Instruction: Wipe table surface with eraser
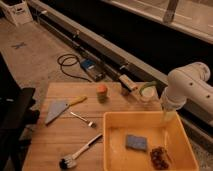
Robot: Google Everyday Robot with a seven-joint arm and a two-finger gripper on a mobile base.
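Observation:
The eraser (pixel 128 83), a small oblong block with a pale top and dark underside, lies at the far edge of the light wooden table surface (pixel 55 132). My white arm (pixel 186 86) comes in from the right. Its gripper (pixel 168 115) hangs down over the far rim of the yellow tub, to the right of the eraser and well apart from it. The gripper is open and nothing shows in it.
A yellow tub (pixel 114 150) fills the table's right front, holding a blue sponge (pixel 136 142) and a brown lump (pixel 159 157). Also on the table are a black-headed brush (pixel 75 155), a fork (pixel 83 119), a yellow-handled scraper (pixel 61 107), an orange-lidded jar (pixel 102 92) and a cup (pixel 147 91). A cable (pixel 70 64) lies on the floor.

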